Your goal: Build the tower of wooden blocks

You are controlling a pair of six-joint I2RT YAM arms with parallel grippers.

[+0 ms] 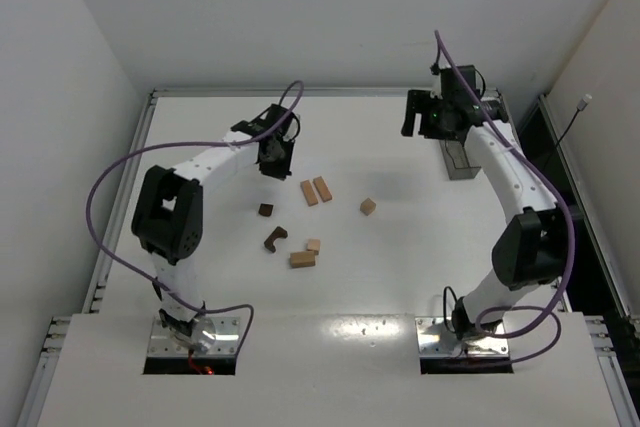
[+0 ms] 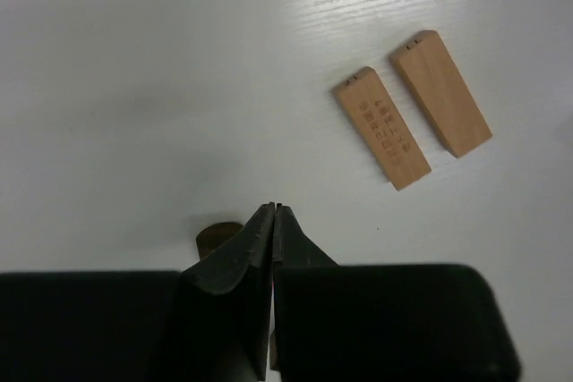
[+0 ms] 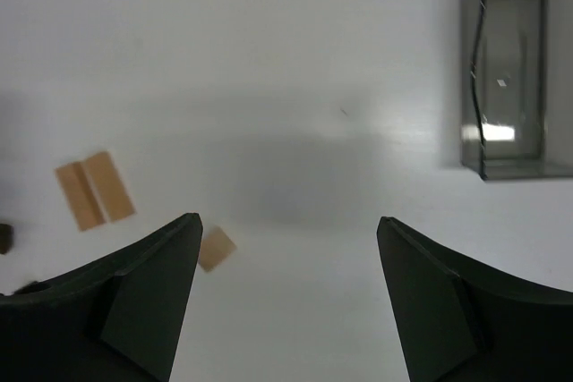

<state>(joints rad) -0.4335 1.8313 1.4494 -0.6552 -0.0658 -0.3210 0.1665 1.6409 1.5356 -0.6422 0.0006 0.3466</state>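
**Top external view: both claws off the scattered blocks**

The wooden blocks lie loose on the middle of the white table. At the far side of the group is a pair of tan bars, lying side by side with a thin gap between them. A tan cube sits alone to the right of them. A dark cube is on the left. Nearer to the arm bases, a notched dark piece lies just beside a small tan cube and a tan bar, and these last two seem to touch.

The left claw hangs at the far left corner of the group. Its jaws are clenched tight against each other, with nothing between them. In the left wrist view the pair of tan bars lies ahead of the fingertips and to the right, clearly apart from them. The dark cube shows only partly from behind one finger, and I cannot tell if it touches the finger.

The right claw is at the far right of the table, near a dark plastic bin. Its jaws stand wide and hold nothing. All the blocks are well apart from it, to its left. In the right wrist view the tan cube appears close to one finger, and the pair of bars lies further out.
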